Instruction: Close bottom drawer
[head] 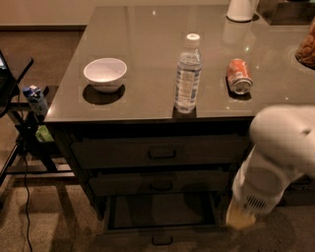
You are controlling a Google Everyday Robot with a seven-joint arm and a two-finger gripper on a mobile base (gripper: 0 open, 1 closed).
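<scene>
The bottom drawer [129, 239] stands pulled out from the cabinet at floor level, its dark inside open to view. Its small dark pull [162, 240] sits at front centre. The two matching drawers above it are shut. My white arm [275, 162] hangs at the right of the cabinet. My gripper [241, 219] is at the arm's lower end, beside the open drawer's right front corner, and only a pale yellowish tip of it shows.
On the glossy counter [147, 29] stand a white bowl [105, 74], a water bottle [188, 74] and a tipped orange can [238, 76]. A white jug [241, 9] stands at the back. A black stand with a cable [22, 138] is at the left.
</scene>
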